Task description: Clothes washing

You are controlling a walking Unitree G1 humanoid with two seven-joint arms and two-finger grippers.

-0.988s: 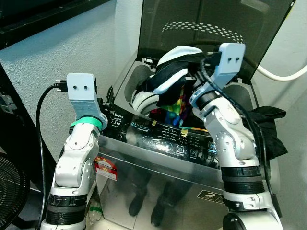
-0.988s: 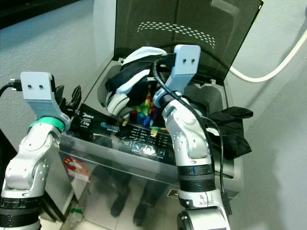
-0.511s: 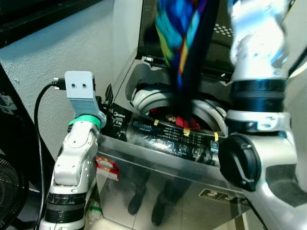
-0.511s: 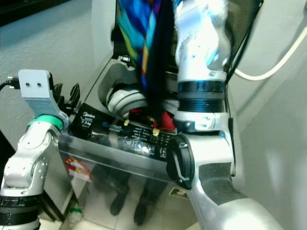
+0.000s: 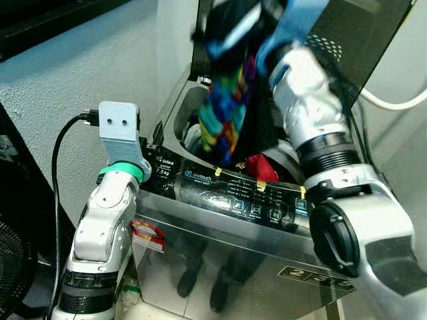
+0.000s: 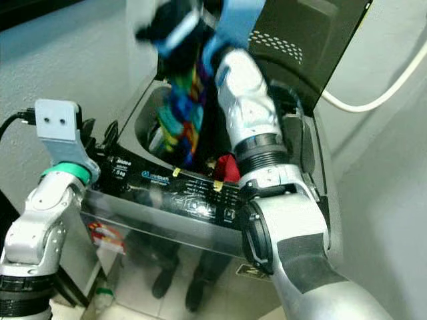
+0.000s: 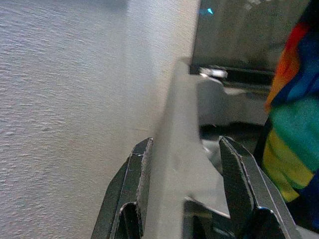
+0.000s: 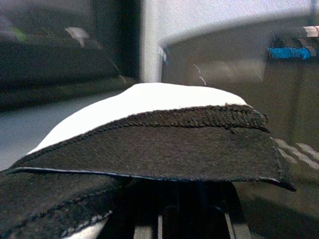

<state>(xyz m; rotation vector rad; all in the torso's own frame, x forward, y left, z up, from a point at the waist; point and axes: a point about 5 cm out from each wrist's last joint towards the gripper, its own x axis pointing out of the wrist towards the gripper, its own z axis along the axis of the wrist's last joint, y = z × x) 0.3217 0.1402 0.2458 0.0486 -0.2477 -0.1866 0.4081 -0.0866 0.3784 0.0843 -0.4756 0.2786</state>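
Observation:
A top-loading washing machine stands with its dark lid up. My right gripper is raised above the drum opening, shut on a black and white garment. A striped multicoloured garment hangs from that bundle down toward the drum. The wrist view shows the black and white garment draped over the fingers. A red cloth lies at the drum's front rim. My left gripper is open, its fingers straddling the machine's left rim.
A white hose runs along the wall behind the machine on the right. A textured wall is close on the left, with a black fan low beside it. The machine's front carries a red sticker.
My right arm lifted the clothes bundle out of the drum opening, raised it high, then swung it leftward above the drum. The left arm has stayed at the rim.

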